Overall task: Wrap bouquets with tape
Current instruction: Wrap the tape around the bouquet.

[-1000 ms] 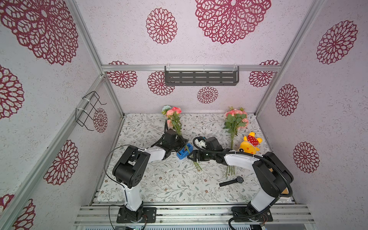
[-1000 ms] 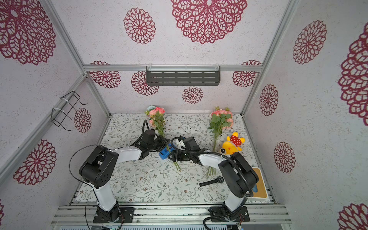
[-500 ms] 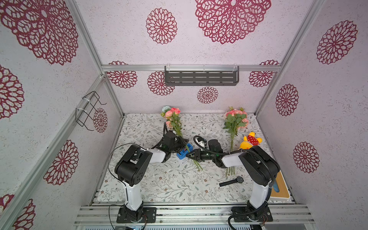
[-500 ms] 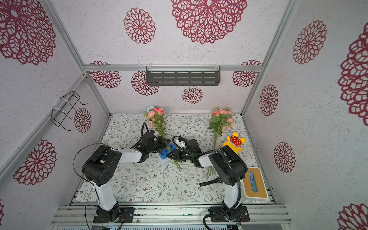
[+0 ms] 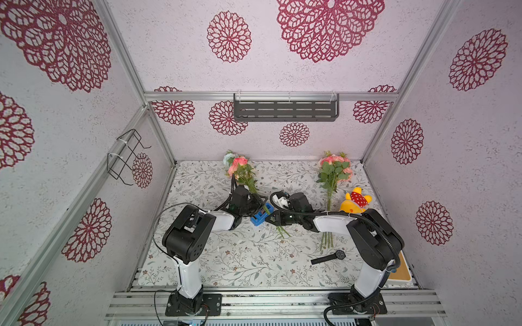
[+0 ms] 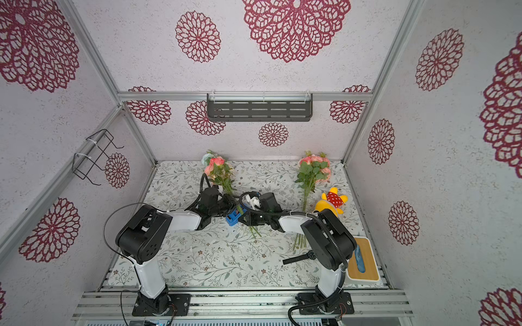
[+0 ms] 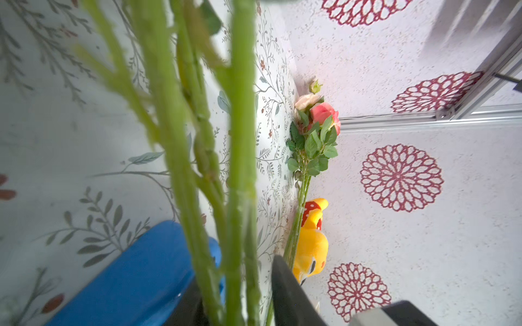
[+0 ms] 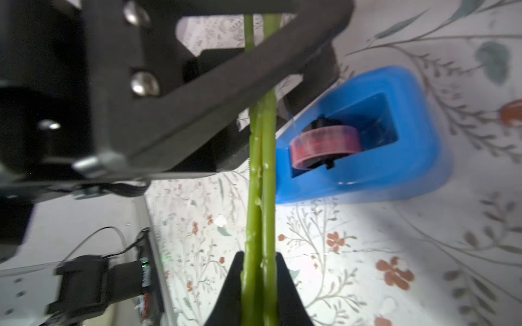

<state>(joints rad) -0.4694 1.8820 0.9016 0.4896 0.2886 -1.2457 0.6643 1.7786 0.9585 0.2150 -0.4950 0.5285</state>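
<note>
One bouquet point(image 5: 239, 169), with pink roses and a pale blue bloom, lies with its green stems point(image 8: 261, 197) running toward the table's middle. My right gripper point(image 8: 258, 262) is shut on those stems near their cut ends. My left gripper point(image 7: 234, 296) straddles the same stems point(image 7: 237, 197) higher up with its jaws parted and a gap on one side. The blue tape dispenser point(image 5: 261, 218) sits between both grippers, its reddish roll point(image 8: 324, 144) beside the stems. The second bouquet point(image 5: 333, 172) lies untouched at the back right.
A yellow plush toy point(image 5: 354, 201) sits beside the second bouquet's stems. A black wristwatch point(image 5: 329, 256) lies front right. A wooden tray point(image 6: 367, 245) holding a blue item stands at the front right edge. A dark shelf point(image 5: 285, 108) hangs on the back wall and a wire rack point(image 5: 127, 155) on the left wall.
My right gripper has closed onto the stems. My left gripper, shut on them before, has loosened. The right arm's elbow has shifted.
</note>
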